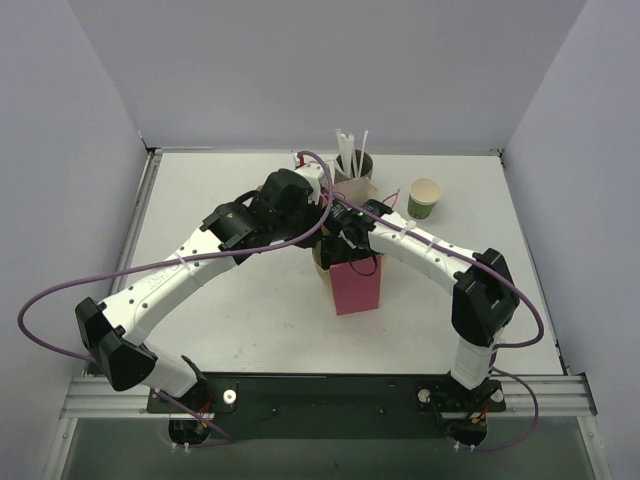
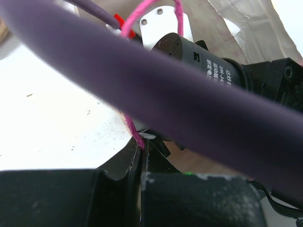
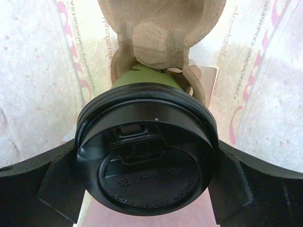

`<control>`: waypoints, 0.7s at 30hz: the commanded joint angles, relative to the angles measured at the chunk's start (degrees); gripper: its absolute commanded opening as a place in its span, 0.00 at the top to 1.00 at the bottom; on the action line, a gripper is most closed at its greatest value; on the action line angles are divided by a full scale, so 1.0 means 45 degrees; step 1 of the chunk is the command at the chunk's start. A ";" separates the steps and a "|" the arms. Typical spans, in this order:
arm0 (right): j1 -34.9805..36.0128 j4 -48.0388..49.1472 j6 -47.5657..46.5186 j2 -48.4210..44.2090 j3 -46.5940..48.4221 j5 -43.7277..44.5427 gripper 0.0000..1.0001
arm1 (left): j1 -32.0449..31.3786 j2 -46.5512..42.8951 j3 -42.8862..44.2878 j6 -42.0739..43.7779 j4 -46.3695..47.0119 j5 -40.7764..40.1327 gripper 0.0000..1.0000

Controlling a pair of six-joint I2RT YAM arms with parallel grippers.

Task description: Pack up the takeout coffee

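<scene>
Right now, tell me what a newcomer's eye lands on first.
The pink paper bag stands out at the centre of the white table. Inside it, the right pincer grips a green paper cup with a black plastic lid; the left pincer pinches the bag's pink cord handle.

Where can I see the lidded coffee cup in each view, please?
Top external: not visible.
Left wrist: not in it.
Right wrist: coffee cup at centre, between the right tool's fingers.
Shared landmark: pink bag; wrist views show its handle cord and inner walls.
</scene>
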 commanded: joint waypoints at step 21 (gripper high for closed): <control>0.0240 -0.1966 -0.0587 0.1378 0.0087 0.2093 0.48 | -0.0463 -0.0378 0.1220 0.0004 0.0723 0.0466 1.00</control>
